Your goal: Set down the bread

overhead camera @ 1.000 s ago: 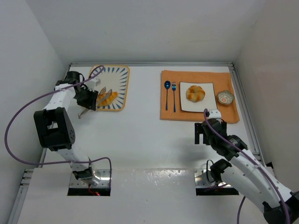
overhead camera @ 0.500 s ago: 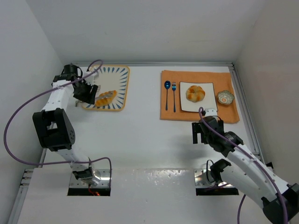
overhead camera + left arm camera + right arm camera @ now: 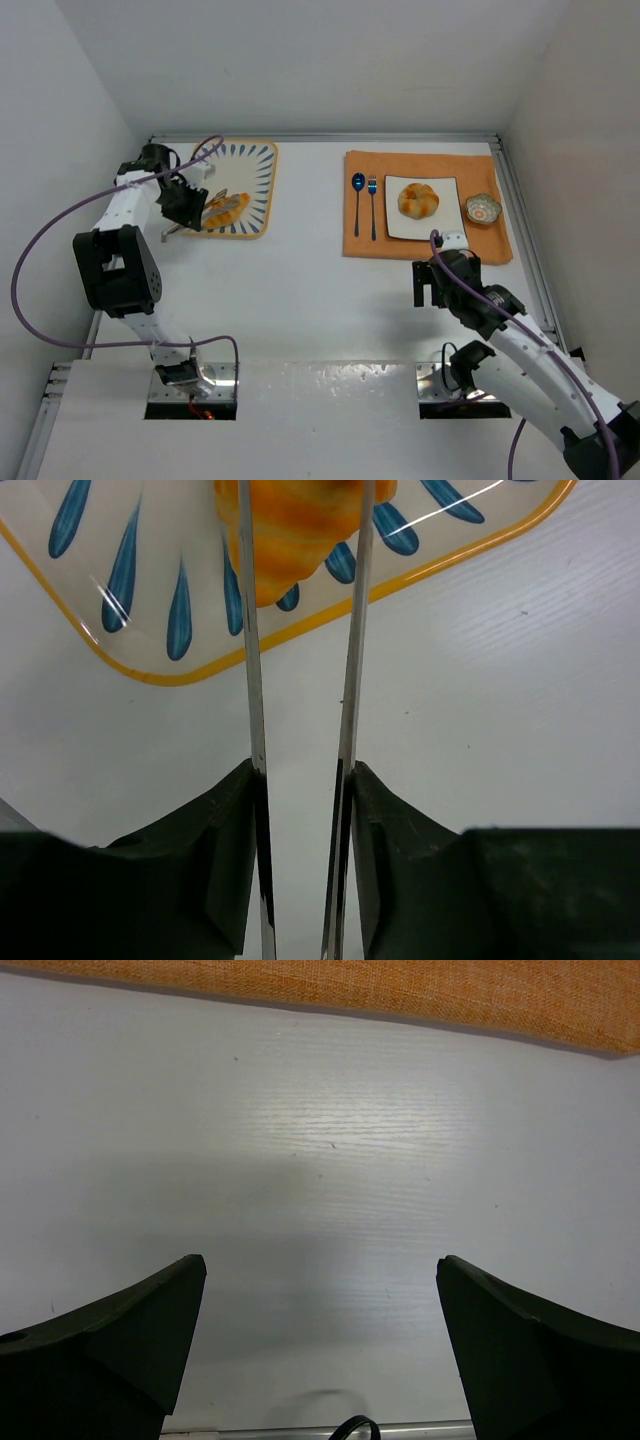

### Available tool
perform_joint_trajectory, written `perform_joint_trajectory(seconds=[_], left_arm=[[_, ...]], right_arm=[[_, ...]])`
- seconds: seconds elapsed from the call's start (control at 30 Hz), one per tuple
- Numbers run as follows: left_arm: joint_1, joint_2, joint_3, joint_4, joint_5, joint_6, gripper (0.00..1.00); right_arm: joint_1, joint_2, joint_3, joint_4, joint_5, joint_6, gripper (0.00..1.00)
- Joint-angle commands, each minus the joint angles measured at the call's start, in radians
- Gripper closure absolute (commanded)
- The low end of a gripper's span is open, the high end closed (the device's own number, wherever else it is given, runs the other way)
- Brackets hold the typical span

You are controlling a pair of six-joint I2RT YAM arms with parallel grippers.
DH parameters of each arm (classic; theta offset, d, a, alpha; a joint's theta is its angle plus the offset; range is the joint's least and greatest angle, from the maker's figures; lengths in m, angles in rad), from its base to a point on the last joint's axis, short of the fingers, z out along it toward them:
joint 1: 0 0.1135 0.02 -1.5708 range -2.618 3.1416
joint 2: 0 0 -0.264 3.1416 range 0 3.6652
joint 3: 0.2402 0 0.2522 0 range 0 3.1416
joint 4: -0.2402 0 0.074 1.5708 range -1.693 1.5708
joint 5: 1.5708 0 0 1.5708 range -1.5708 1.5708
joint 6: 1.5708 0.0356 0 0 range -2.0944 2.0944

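The oval loaf (image 3: 228, 208) lies over the blue-patterned tray (image 3: 250, 160) at the back left. My left gripper (image 3: 186, 205) is shut on metal tongs (image 3: 172, 236), and the tong blades (image 3: 352, 630) flank the loaf (image 3: 300, 530) on both sides. I cannot tell whether the loaf is lifted off the tray (image 3: 160, 675). The left gripper also shows in the left wrist view (image 3: 300, 770). The round knotted bun (image 3: 418, 200) sits on a white square plate (image 3: 445, 228). My right gripper (image 3: 432, 285) is open and empty over bare table, just near of the orange placemat (image 3: 400, 995); the right wrist view (image 3: 320, 1260) shows it too.
The orange placemat (image 3: 360, 245) at the back right also holds a blue spoon (image 3: 358, 186), a fork (image 3: 372, 192) and a small patterned bowl (image 3: 483, 209). White walls close in both sides and the back. Purple cables loop off both arms.
My left gripper with the tongs has shifted a little back and then slightly nearer; the loaf stays between the blades over the tray. The right arm has barely moved.
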Motion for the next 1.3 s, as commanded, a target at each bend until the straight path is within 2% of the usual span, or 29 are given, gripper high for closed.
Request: perform_joint_trajectory(seconds=[0.0,0.07,0.13,0.17,0.3,0.43,0.47,0.53,0.57,0.6,0.67,0.77,0.93,1.1,1.27], left_arm=[[-0.004,-0.010,0.013,-0.033,0.019,0.014,0.60],[-0.004,-0.010,0.042,-0.048,0.031,0.014,0.77],[-0.013,-0.010,0.072,-0.073,0.040,-0.004,0.88],[-0.013,-0.010,0.112,-0.087,0.040,-0.014,1.00],[-0.058,-0.019,0.276,-0.133,0.049,-0.115,1.00],[-0.193,-0.038,0.517,-0.153,0.039,-0.208,1.00],[-0.276,-0.038,0.539,-0.142,0.039,-0.222,1.00],[-0.372,-0.038,0.566,-0.127,0.068,-0.245,1.00],[-0.471,-0.020,0.576,-0.113,0.085,-0.245,1.00],[-0.519,-0.006,0.576,-0.104,0.109,-0.245,1.00],[-0.658,0.037,0.576,-0.070,0.100,-0.245,1.00],[-0.792,0.164,0.632,-0.032,0.054,-0.245,1.00],[-0.929,0.399,0.822,-0.022,0.063,-0.219,1.00],[-1.033,0.485,0.844,0.082,-0.019,-0.196,1.00],[-1.043,0.505,0.879,0.154,-0.042,-0.239,1.00]], right_arm=[[0.005,-0.005,0.033,0.026,0.025,-0.002,0.02],[0.006,-0.003,0.033,0.026,0.024,-0.004,0.02],[0.002,-0.009,0.030,0.026,0.024,-0.001,0.02],[0.005,-0.013,0.030,0.024,0.027,-0.001,0.02],[0.005,-0.029,0.018,0.008,0.060,0.025,0.02],[-0.007,-0.057,-0.001,-0.090,0.198,0.154,0.02],[-0.010,-0.066,-0.007,-0.126,0.261,0.200,0.01],[-0.032,-0.085,-0.035,-0.172,0.286,0.258,0.01],[-0.052,-0.114,-0.041,-0.193,0.300,0.287,0.01],[-0.059,-0.123,-0.057,-0.201,0.301,0.306,0.01],[-0.069,-0.152,-0.065,-0.212,0.313,0.326,0.01],[-0.067,-0.190,-0.076,-0.213,0.349,0.305,0.01],[-0.069,-0.191,-0.048,-0.242,0.364,0.260,0.01],[-0.069,-0.190,-0.053,-0.269,0.355,0.261,0.01],[-0.066,-0.195,-0.061,-0.273,0.344,0.255,0.01]])
